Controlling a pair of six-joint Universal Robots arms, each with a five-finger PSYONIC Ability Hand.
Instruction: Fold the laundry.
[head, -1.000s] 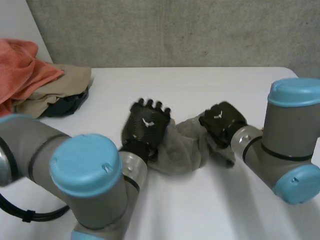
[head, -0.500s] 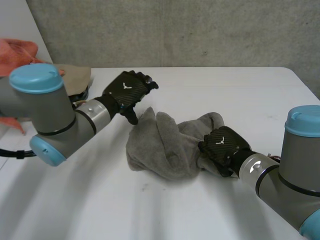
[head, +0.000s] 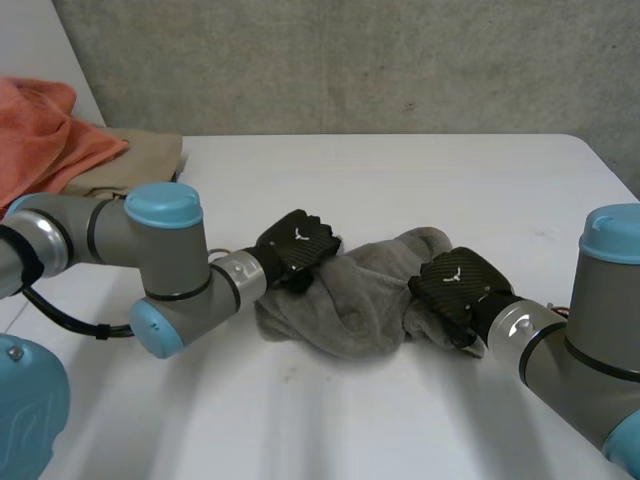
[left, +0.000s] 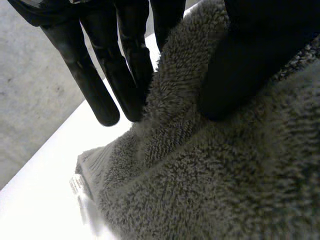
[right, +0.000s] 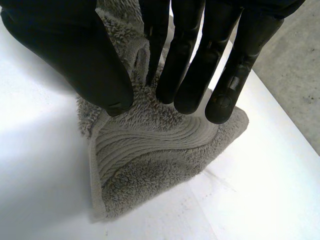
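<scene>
Fingers (left: 87, 75) and thumb of the left hand (head: 298, 245) pinched a raised fold at one end of the crumpled grey towel (head: 355, 295). At the opposite end, the right hand (head: 455, 285) clamped the towel's edge between straight fingers (right: 182, 55) and thumb. The towel lay in the middle of the white table (head: 480, 180). An orange cloth (head: 45, 135) and a beige cloth (head: 135, 160) sat heaped at a far corner, well apart from it.

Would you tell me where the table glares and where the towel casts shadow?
Right wrist view: the table glares white beside the grey towel. Left wrist view: bright by the towel's label. Head view: soft shadow along the towel's near edge.
</scene>
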